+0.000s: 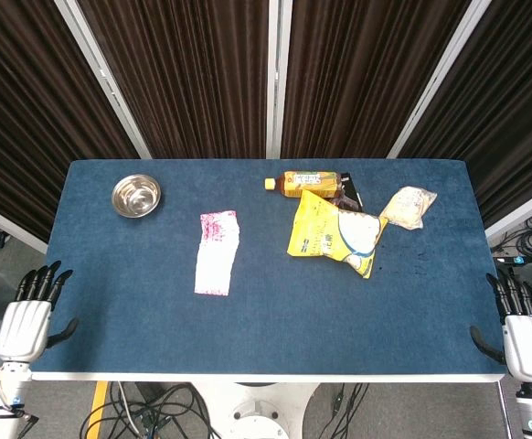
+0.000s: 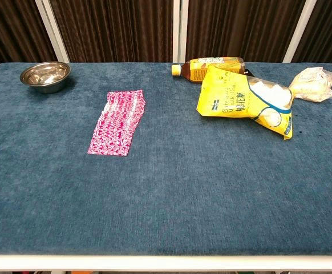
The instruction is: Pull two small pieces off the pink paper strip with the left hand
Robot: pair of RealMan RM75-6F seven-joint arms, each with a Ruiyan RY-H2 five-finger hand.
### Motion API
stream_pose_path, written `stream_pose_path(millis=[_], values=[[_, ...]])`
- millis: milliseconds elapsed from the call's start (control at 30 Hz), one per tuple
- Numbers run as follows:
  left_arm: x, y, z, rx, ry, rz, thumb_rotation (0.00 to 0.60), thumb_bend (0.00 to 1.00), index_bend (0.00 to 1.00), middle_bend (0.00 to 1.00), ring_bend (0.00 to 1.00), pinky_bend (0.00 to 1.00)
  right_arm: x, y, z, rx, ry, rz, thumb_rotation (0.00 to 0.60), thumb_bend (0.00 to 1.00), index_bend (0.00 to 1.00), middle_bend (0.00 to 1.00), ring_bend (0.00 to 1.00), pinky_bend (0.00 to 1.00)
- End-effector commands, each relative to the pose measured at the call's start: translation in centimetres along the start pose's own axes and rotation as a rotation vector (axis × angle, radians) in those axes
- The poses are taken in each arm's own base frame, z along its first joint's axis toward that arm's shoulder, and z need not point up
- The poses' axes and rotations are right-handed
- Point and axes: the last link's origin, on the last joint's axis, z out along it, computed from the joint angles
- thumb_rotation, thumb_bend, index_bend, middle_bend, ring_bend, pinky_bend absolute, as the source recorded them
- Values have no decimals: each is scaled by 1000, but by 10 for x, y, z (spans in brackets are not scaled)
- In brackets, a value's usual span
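Observation:
The pink paper strip (image 1: pixel 217 252) lies flat on the blue table, left of centre; the chest view shows the same strip (image 2: pixel 118 121) with a pink and white pattern. My left hand (image 1: pixel 30 313) hangs off the table's front left corner, fingers apart and holding nothing, well away from the strip. My right hand (image 1: pixel 524 327) sits off the front right corner, also with fingers apart and nothing in it. Neither hand shows in the chest view.
A steel bowl (image 1: pixel 136 195) stands at the back left. A yellow snack bag (image 1: pixel 334 234), a lying drink bottle (image 1: pixel 310 183) and a small pale packet (image 1: pixel 409 207) are grouped at the back right. The table's front edge (image 1: pixel 266 375) runs between my hands.

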Motion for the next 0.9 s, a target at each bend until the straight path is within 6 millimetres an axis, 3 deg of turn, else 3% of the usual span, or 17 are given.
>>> stream_pose_path(millis=[33,700,900], values=[[0,2,0,-6,-1,-1,600,249,112,0,0,53,0,0,0,0,-1,0,600,211,0,0,0,0],[2,7,-2,-41,14,-34,600,251,108,1,0,60,-3,-1,2,4,-3,1,600,211,0,0,0,0],[3,11,0,-42,22,-27,600,256,105,135,8,166,-3,-1,1,5,-4,8,600,211,0,0,0,0]])
